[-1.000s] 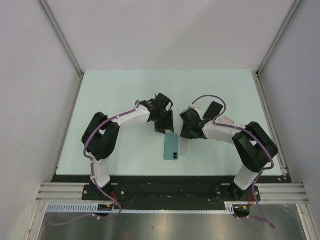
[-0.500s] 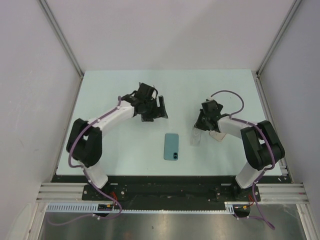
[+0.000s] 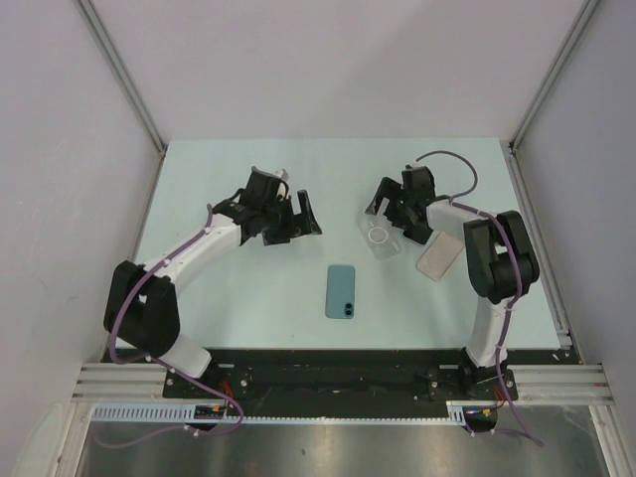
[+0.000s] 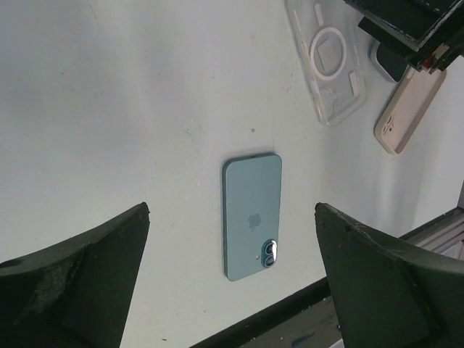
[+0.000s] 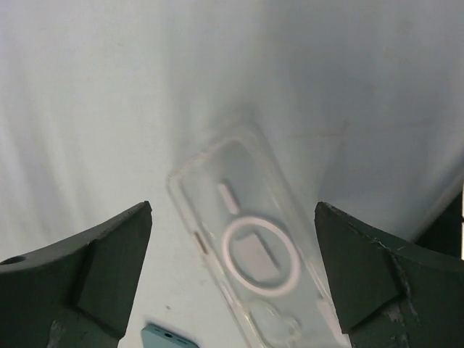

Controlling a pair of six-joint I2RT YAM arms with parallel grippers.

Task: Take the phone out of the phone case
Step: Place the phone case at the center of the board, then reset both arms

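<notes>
Plainly, the phone (image 3: 341, 291) is out of its case: it lies bare and face down on the table (image 3: 219, 179), near the front edge between the two arms. The clear case (image 3: 380, 237) lies empty and apart from it, further back and to the right. It is under the right gripper (image 3: 396, 215), whose fingers (image 5: 87, 268) stand wide with nothing between them. A beige case (image 3: 439, 256) lies just right of the clear one. The left gripper (image 3: 296, 227) hovers back-left of the phone, fingers (image 4: 80, 275) spread wide and empty.
</notes>
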